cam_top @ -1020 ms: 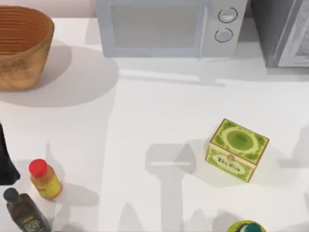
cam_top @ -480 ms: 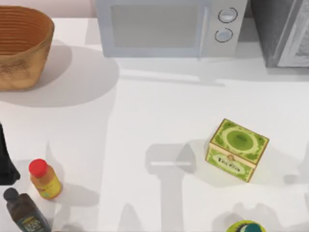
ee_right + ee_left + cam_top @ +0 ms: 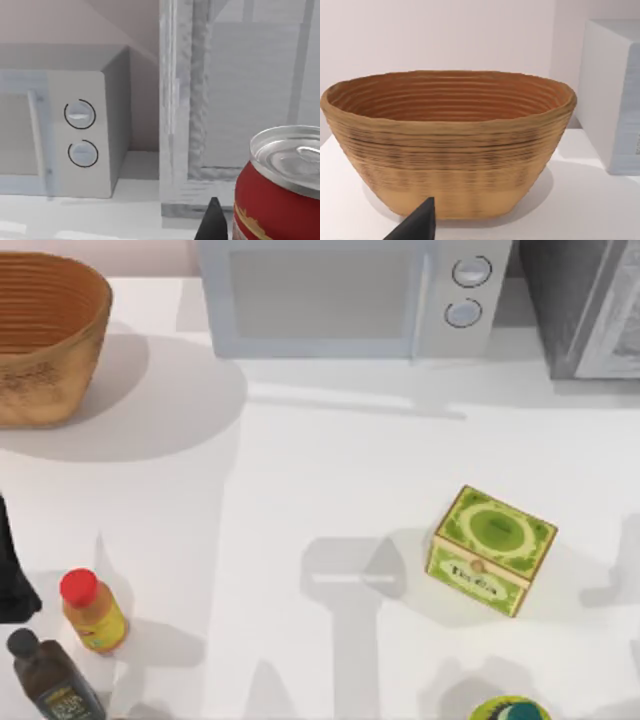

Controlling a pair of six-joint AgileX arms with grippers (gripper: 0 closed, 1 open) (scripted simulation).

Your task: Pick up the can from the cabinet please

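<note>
The can is a red cylinder with a silver-grey top, close up in the right wrist view. It sits in front of the grey cabinet. My right gripper is not holding the can, and one dark fingertip shows just left of it. The other side of the can is out of frame. In the top view the cabinet stands at the far right corner. My left arm is parked at the table's left edge.
A microwave stands at the back, left of the cabinet. A wicker basket is at the far left. A green tea box lies right of centre. An orange bottle, a dark bottle and a green-topped round thing stand along the near edge.
Arm shadows near the table's right edge and beside the green-topped thing have shifted. Nothing on the table has moved, and the left arm is still.
</note>
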